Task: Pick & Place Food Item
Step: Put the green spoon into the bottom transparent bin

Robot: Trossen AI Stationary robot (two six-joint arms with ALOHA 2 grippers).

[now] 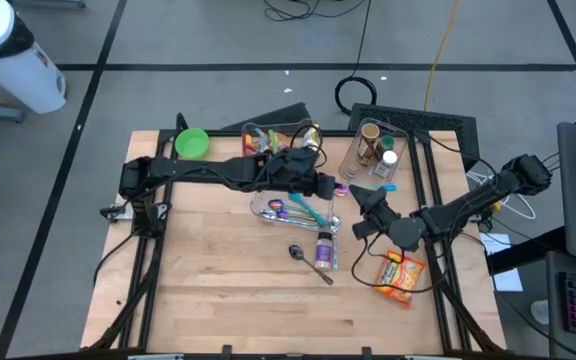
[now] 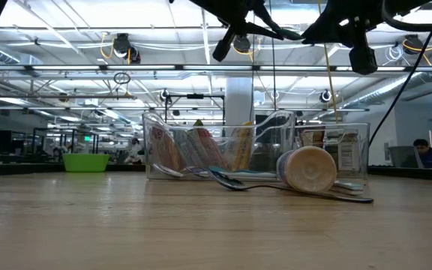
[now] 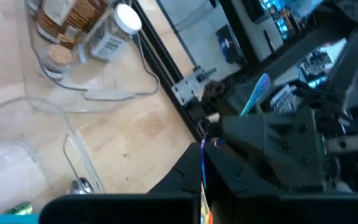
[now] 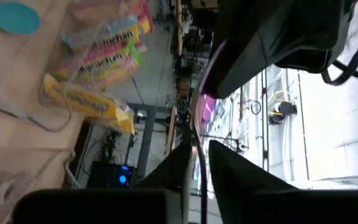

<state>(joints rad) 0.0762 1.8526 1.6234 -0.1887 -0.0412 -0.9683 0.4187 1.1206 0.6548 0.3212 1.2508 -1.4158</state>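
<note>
A shiny purple, rainbow-coloured spoon hangs in the air between my two grippers, above the middle of the table. It shows edge-on in the left wrist view [image 3: 202,163] and the right wrist view [image 4: 202,106]. My left gripper [image 1: 333,187] reaches in from the table's left and is shut on it. My right gripper [image 1: 360,197] reaches in from the right and is also shut on it. Both grippers are well above the tabletop in the low view. My left gripper pinches the spoon between its two fingers, coming level from the table's left. The spoon is held in the air, lifted clear of the table. My right gripper pinches the spoon's opposite end [image 4: 199,155] between its two fingers, coming from the table's right. The spoon is clear of everything below.
A clear tray of utensils [image 1: 290,208] lies under the grippers. A spoon [image 1: 308,262] and a lying spice jar [image 1: 325,248] are nearer. An orange snack bag [image 1: 398,276] lies at the right. Bins of snacks [image 1: 280,138] and jars [image 1: 373,150] and a green bowl [image 1: 190,143] stand at the far edge.
</note>
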